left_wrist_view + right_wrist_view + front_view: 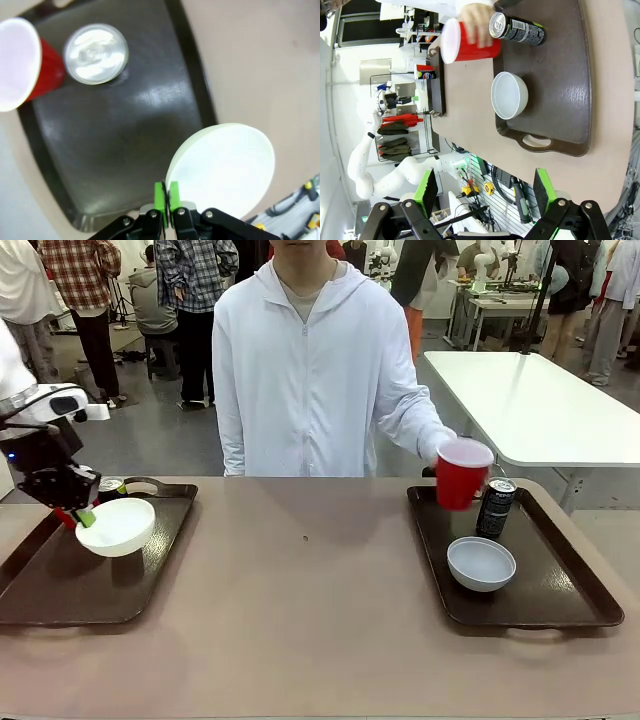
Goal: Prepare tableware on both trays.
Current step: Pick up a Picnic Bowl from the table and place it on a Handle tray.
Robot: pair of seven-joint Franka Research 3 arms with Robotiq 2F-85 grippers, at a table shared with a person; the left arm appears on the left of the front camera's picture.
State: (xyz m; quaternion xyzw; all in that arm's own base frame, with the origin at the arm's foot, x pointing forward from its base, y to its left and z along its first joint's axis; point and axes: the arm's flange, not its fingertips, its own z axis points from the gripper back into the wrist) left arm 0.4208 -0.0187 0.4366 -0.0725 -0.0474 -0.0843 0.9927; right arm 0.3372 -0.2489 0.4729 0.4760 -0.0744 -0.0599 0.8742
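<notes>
Two trays on the counter (310,640), well apart: left tray (60,590) at the robot's left, right tray (540,600) at its right. Over the left tray, a bowl (117,526) held tilted off the surface by its rim in the left claw (82,517), with a can (96,54) and a cup (25,65) side by side at the tray's far end. On the right tray, a second bowl (481,563) toward the near side, a second can (496,508) upright just behind it, and to that can's left a second cup (462,472) in the person's hand (476,20), above the tray's far left corner.
</notes>
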